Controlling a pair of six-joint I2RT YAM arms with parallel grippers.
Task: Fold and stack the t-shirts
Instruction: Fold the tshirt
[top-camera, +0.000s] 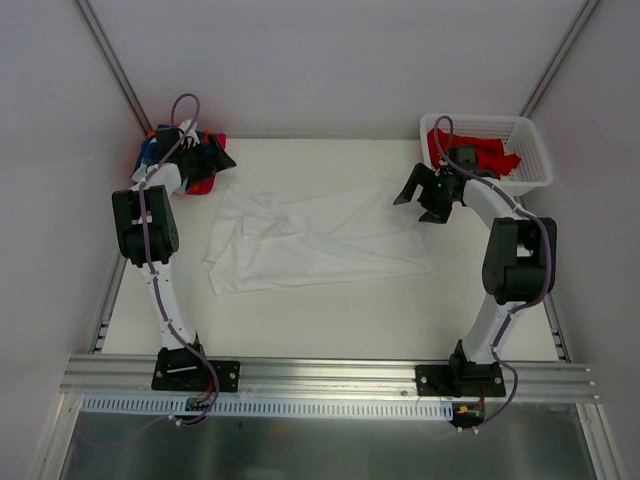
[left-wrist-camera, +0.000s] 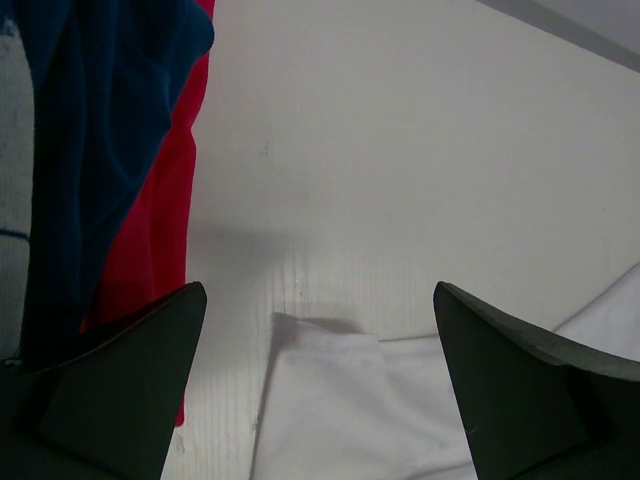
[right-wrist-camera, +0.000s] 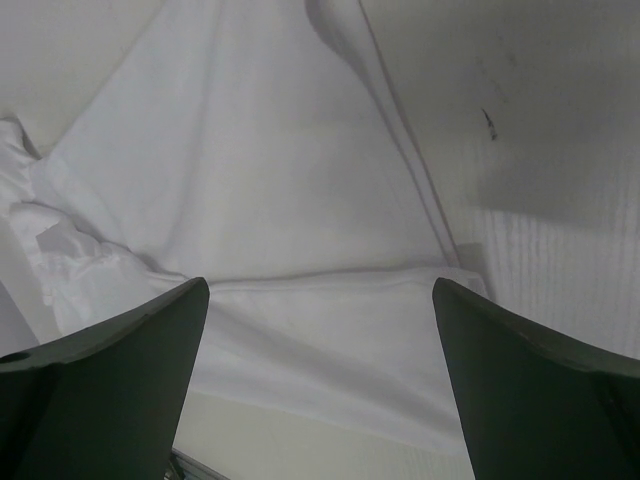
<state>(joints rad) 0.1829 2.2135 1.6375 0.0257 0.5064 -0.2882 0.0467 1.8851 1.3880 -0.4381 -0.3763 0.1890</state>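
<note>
Two white-and-black arms stand on an aluminium rail (top-camera: 330, 372) at the near edge of a pale cream table (top-camera: 330, 320), closed in by plain grey walls (top-camera: 320, 60). The left arm reaches to the far left corner. Its left gripper (top-camera: 212, 160) is released, jaws wide, just beside one folded pile of blue, red and orange t-shirts (top-camera: 200, 183). The right arm bends toward the far right. Its right gripper (top-camera: 420, 205) is spread and grasps nothing, above the right edge of one plain white t-shirt (top-camera: 310, 240) that lies rumpled mid-table. One white plastic lattice basket (top-camera: 535, 160) in the far right corner holds bright red t-shirts (top-camera: 492, 155); their number cannot be told.
</note>
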